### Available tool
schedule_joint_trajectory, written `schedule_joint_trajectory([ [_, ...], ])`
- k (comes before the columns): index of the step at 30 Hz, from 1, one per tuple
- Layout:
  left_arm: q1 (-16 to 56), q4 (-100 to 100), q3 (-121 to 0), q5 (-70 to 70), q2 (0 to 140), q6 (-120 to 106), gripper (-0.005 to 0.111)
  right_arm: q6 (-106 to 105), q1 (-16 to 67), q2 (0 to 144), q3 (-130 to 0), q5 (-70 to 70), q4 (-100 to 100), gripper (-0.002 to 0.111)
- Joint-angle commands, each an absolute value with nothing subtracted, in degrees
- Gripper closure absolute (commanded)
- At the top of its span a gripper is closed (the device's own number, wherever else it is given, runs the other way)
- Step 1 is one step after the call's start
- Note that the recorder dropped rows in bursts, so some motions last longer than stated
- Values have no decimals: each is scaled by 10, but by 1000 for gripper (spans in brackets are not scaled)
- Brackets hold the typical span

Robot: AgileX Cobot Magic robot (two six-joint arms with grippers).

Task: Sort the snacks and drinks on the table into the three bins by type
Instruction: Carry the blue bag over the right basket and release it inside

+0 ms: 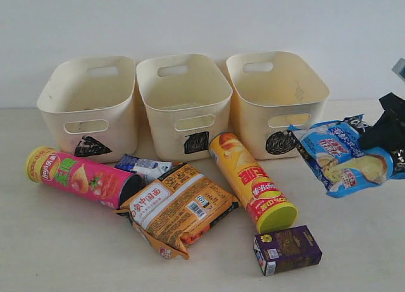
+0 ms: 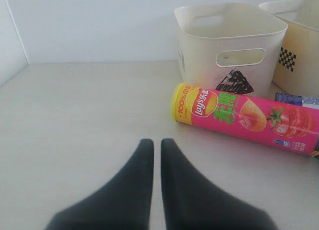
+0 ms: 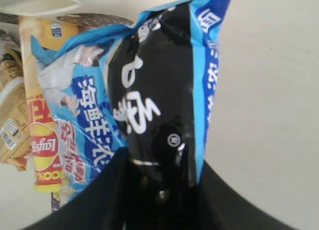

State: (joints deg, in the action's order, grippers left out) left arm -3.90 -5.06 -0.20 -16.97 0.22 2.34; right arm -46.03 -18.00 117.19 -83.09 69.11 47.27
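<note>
On your table (image 1: 57, 254), three bins (image 1: 183, 109) stand in a row at the back. The blue bag (image 1: 338, 156) hangs above the table just right of the circle bin (image 1: 275, 99), clamped in your right gripper (image 3: 159, 185). Near the pink tube (image 2: 249, 115), your left gripper (image 2: 157, 150) has its jaws clenched, empty.

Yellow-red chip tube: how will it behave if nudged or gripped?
Probably rolls if nudged: the yellow-red chip tube lies on its side on the flat table. Likely stiff in a grip; its wall looks round and undented. Its smooth printed wrap may be a bit slippery.
</note>
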Motion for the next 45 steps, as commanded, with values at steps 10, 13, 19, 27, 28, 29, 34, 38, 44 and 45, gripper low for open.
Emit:
schedule_joint_trajectory([
  [10, -39, -52, 0, -168, 0, 21, 102, -474, -147, 1091, -843, 700, 559, 108],
  [13, -39, -52, 0, -168, 0, 21, 102, -474, -141, 1092, -865, 700, 583, 108],
  [19, -39, -52, 0, -168, 0, 21, 102, -497, -131, 1093, -907, 700, 665, 108],
  [27, -39, -52, 0, -168, 0, 21, 102, -522, -99, 1093, -929, 625, 704, 108],
  [28, -39, -52, 0, -168, 0, 21, 102, -526, -91, 1093, -929, 599, 704, 108],
  [29, -39, -52, 0, -168, 0, 21, 102, -534, -84, 1093, -929, 575, 704, 108],
  [34, -39, -52, 0, -168, 0, 21, 102, -566, -45, 1093, -929, 437, 704, 108],
  [38, -39, -52, 0, -168, 0, 21, 102, -593, -12, 1097, -929, 338, 704, 108],
  [44, -39, -52, 0, -168, 0, 21, 102, -633, 40, 1117, -929, 197, 698, 108],
  [45, -39, -52, 0, -168, 0, 21, 102, -647, 49, 1122, -929, 172, 698, 108],
])
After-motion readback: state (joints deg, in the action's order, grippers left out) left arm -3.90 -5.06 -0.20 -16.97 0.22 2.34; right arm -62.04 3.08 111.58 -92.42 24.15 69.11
